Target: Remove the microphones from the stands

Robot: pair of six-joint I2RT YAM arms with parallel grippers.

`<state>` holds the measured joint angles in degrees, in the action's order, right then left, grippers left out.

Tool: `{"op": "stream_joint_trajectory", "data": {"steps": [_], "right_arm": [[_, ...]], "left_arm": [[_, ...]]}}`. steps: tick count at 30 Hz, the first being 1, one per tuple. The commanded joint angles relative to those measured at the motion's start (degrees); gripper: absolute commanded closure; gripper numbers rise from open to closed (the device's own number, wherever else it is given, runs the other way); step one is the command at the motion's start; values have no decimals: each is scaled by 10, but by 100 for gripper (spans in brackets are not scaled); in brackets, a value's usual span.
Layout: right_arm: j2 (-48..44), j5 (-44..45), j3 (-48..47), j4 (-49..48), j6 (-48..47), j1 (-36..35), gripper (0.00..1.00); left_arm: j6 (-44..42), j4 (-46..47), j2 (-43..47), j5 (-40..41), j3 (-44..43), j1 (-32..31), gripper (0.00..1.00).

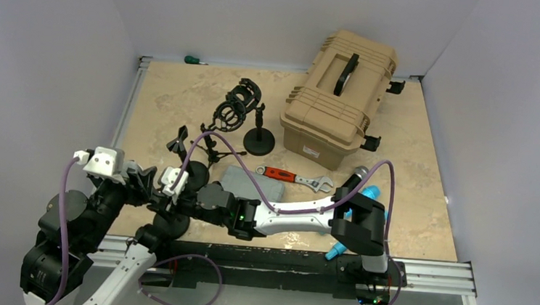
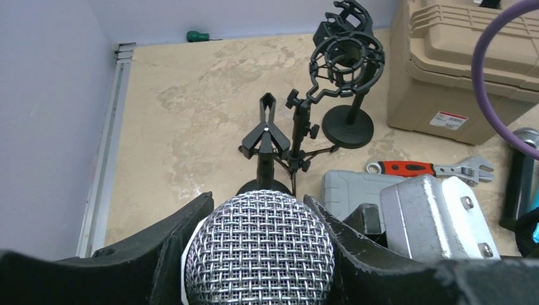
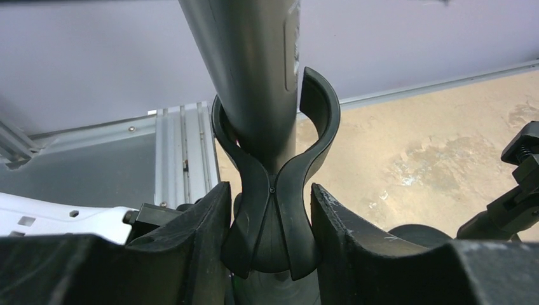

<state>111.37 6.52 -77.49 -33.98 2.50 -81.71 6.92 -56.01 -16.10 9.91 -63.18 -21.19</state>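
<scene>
The microphone's silver mesh head fills the bottom of the left wrist view, pressed between my left gripper's two black fingers. Its dark body sits in the black spring clip of the stand. My right gripper is shut on the lower part of that clip. In the top view both grippers meet at the near left, left gripper and right gripper, above the stand's round base. The microphone itself is mostly hidden there.
A shock-mount stand and a small clip tripod stand behind. A grey case, a red-handled wrench and a tan toolbox lie to the right. A second microphone lies by the right arm. A green screwdriver is at the back edge.
</scene>
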Motion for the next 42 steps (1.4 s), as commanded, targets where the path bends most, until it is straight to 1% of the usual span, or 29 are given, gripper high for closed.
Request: {"op": "stream_joint_trajectory", "data": {"steps": [1, 2, 4, 6, 8, 9, 11, 13, 15, 18, 20, 27, 30, 31, 32, 33, 34, 35, 36, 39, 42], "right_arm": [[-17, 15, 0, -9, -1, 1, 100], [-17, 14, 0, -9, -2, 1, 100], [-18, 13, 4, -10, -3, 1, 100], [-18, 13, 5, -11, -3, 1, 100], [-18, 12, 5, -9, -4, 1, 100], [-17, 10, 4, -8, -4, 0, 100], [-16, 10, 2, -7, -5, 0, 100], [-16, 9, 2, -9, -5, 1, 100], [-15, 7, 0, -9, -5, 1, 100], [-8, 6, -9, 0, -5, 0, 100], [-6, 7, -10, 1, -5, 0, 100], [-10, 15, -5, 5, -2, 0, 100], [-13, 21, -11, 17, 6, 0, 100], [-16, 24, -9, 18, 8, -1, 89], [-20, 28, -6, 20, 8, -2, 82], [-26, 31, -3, 20, 8, -2, 80], [-29, 32, 1, 20, 7, -2, 82], [-34, 39, 7, 19, 5, -3, 95], [-35, 43, 10, 20, 3, -3, 100], [-34, 48, 28, 29, -13, -4, 100], [-36, 69, 68, 16, -22, -13, 100]], "left_arm": [[-1, 10, 2, 79, -36, -3, 100], [-4, 11, 2, 125, -42, -3, 100], [-1, 13, 1, 249, -57, -3, 100], [-20, 31, -2, 358, -64, -2, 100], [-49, 61, -2, 420, -68, -3, 100], [-64, 80, 0, 430, -71, -3, 100], [-91, 114, 8, 424, -80, -2, 100], [-89, 131, 12, 417, -96, -3, 100], [-77, 133, 10, 393, -113, -3, 100], [-46, 122, 1, 286, -138, -3, 100], [-25, 108, -8, 244, -164, -3, 100], [16, 95, -10, 262, -243, -3, 100], [53, 77, -6, 244, -267, -3, 100], [67, 65, -6, 232, -271, -2, 100], [83, 56, -5, 225, -272, -3, 100], [96, 47, -3, 219, -269, -2, 100], [106, 43, 0, 216, -262, -3, 100], [114, 41, 4, 213, -254, -3, 100], [120, 40, 8, 213, -246, -3, 100], [137, 41, 18, 213, -227, -2, 100], [144, 39, 18, 202, -226, -2, 100]]}}
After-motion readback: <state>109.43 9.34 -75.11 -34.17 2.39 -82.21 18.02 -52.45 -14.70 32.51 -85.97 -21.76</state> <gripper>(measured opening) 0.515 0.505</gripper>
